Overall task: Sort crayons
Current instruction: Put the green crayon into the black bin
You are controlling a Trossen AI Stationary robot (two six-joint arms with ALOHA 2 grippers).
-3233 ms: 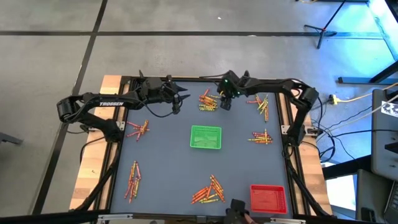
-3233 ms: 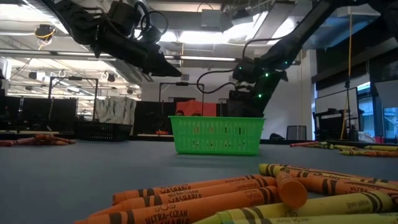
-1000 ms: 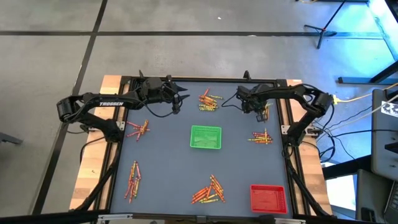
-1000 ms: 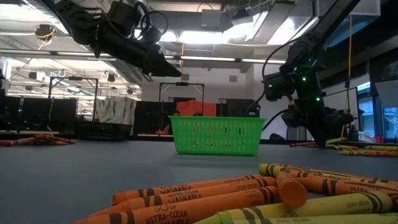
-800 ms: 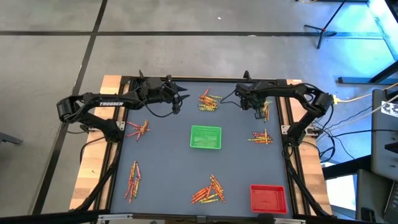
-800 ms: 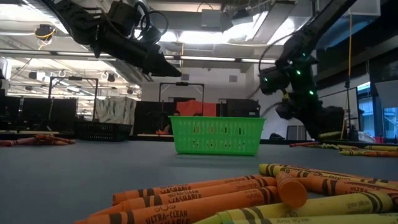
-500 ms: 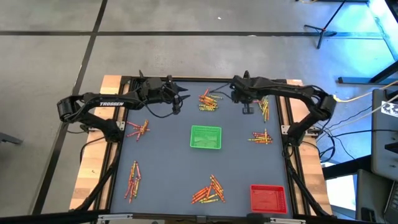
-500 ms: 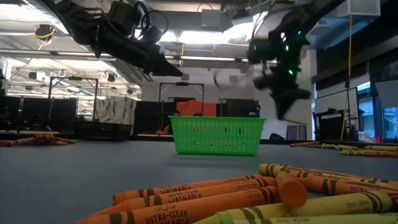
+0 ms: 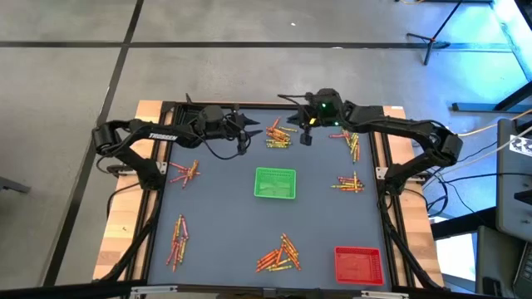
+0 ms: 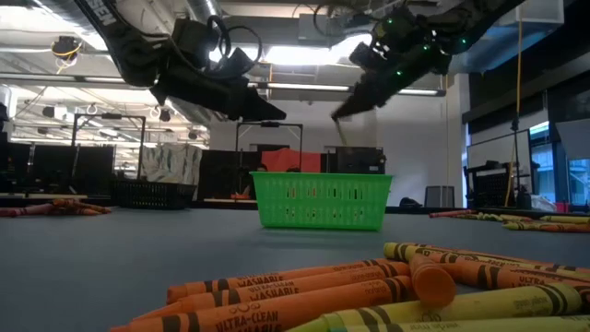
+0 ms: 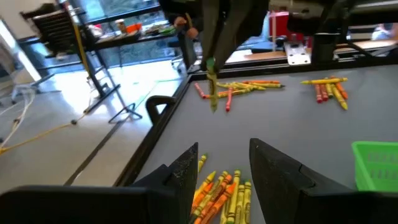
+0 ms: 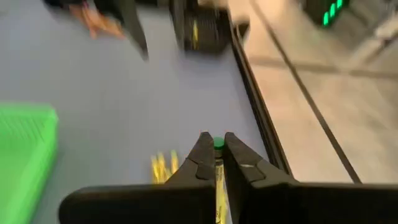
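From above, the right gripper (image 9: 305, 138) hangs over the far-edge crayon pile (image 9: 278, 134), left gripper (image 9: 242, 139) beside it; at table height both ride high behind the green basket (image 10: 321, 200); left wrist shows its fingers (image 11: 186, 171) parted and empty; right wrist: fingers (image 12: 202, 152) pinching a green crayon (image 12: 218, 144).

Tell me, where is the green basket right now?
In the high view the green basket sits on the table's middle, between the crayon pile at the far edge and another pile at the near edge.
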